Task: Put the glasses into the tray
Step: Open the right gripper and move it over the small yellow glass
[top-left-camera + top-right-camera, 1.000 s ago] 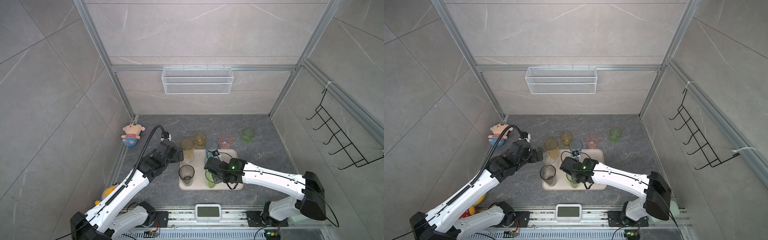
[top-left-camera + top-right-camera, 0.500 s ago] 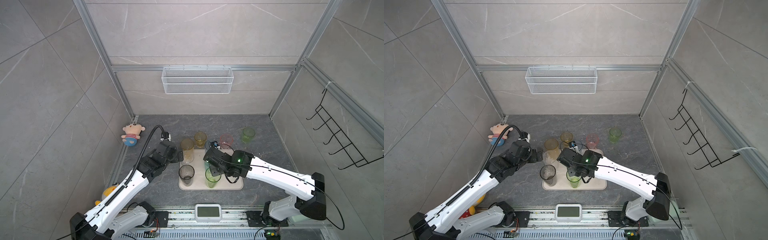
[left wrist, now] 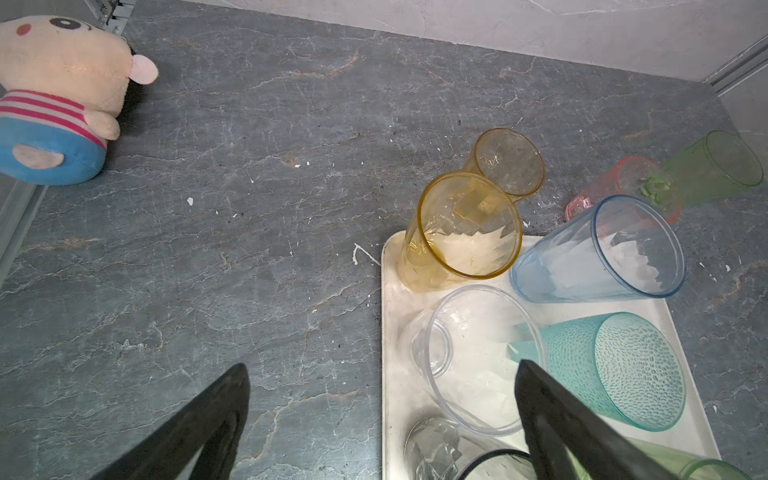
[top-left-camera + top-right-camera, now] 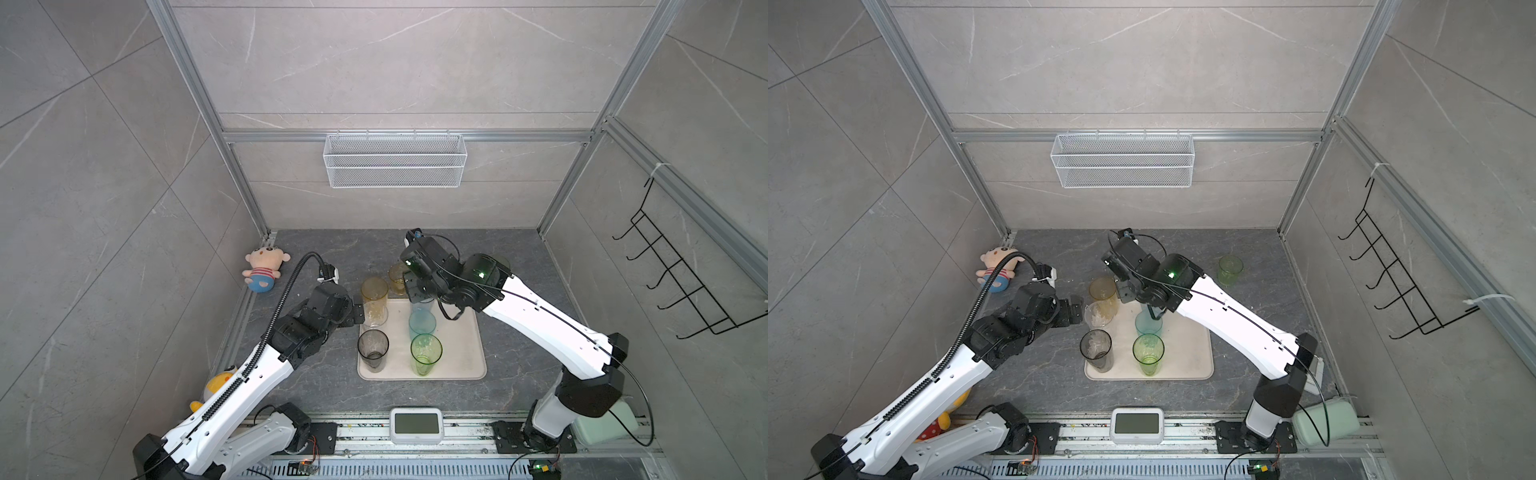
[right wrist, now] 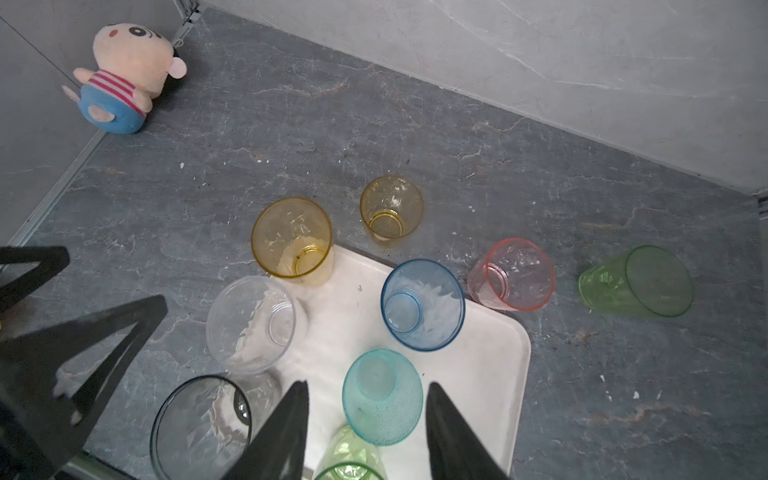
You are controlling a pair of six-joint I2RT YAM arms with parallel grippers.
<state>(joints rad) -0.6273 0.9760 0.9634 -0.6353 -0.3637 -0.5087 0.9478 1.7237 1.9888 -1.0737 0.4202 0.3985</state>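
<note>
The cream tray [image 4: 461, 345] holds a smoky grey glass [image 4: 373, 345], a tall green glass [image 4: 426, 351], a teal glass [image 5: 382, 395], a clear glass [image 3: 478, 357] and a blue glass [image 5: 422, 303]. A tall yellow glass [image 4: 374, 291] stands at its far left corner. On the floor behind the tray stand an amber glass [image 5: 390, 210], a pink glass [image 5: 515, 274] and a short green glass [image 4: 1230, 268]. My right gripper [image 5: 368, 385] hangs open and empty above the teal glass. My left gripper [image 3: 382, 374] is wide open beside the clear glass, holding nothing.
A plush doll [image 4: 264, 270] lies in the far left corner. A white wire basket [image 4: 395, 160] hangs on the back wall and black hooks [image 4: 681, 282] on the right wall. A yellow toy [image 4: 218, 386] and a small display [image 4: 415, 424] sit at the front.
My right gripper has opened, left the tall green glass standing on the tray's front, and risen back toward the far side. The left arm has not moved.
</note>
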